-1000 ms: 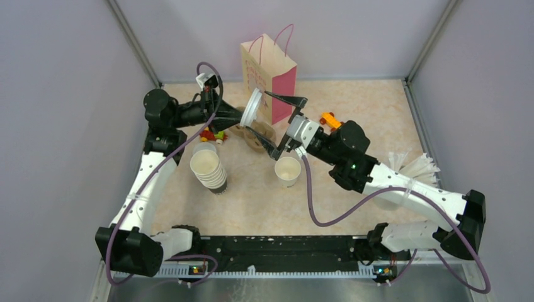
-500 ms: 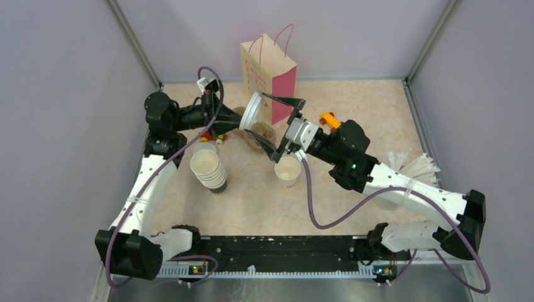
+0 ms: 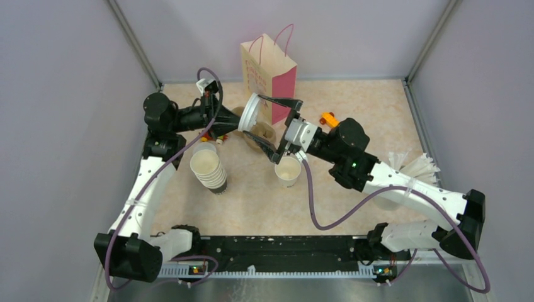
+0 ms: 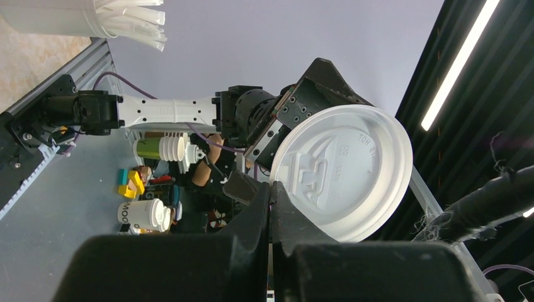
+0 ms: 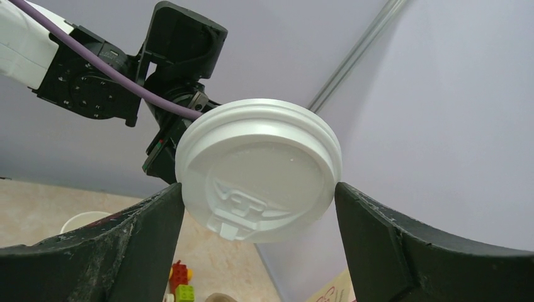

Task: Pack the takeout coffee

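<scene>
- White plastic lid (image 3: 251, 112): raised on edge over the far-middle table, just near of the pink-sided paper bag (image 3: 269, 65).
- Left gripper (image 4: 271, 200): clenched on the lid's rim.
- Right gripper (image 5: 259, 192): fingers spread, flanking the lid; contact unclear.
- Small white paper cup (image 3: 288, 171): lidless and upright, below the right gripper.
</scene>
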Controlling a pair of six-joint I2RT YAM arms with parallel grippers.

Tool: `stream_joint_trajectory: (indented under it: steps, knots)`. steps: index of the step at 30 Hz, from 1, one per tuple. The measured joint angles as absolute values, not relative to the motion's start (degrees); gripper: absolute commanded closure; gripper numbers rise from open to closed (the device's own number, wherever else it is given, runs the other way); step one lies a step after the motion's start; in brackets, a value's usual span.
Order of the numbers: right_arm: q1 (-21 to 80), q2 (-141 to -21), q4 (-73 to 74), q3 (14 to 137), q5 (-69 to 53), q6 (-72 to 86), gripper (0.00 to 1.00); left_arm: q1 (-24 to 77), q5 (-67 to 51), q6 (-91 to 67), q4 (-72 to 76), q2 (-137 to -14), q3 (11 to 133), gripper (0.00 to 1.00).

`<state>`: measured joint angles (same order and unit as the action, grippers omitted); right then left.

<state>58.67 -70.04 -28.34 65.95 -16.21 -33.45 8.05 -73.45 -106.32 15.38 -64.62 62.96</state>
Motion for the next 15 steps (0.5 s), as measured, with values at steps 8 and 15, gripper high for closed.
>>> stream_joint_trajectory:
  steps: [8,15]
  knots:
    - [58.9,-70.0,-28.0,66.0,-16.4,-33.5,0.16,8.1,-73.4,-106.1,14.9,-64.3,63.0,1.00]
    - [59.2,-70.0,-28.1,66.0,-15.7,-33.4,0.20,8.1,-73.0,-105.7,14.5,-64.2,62.8,1.00]
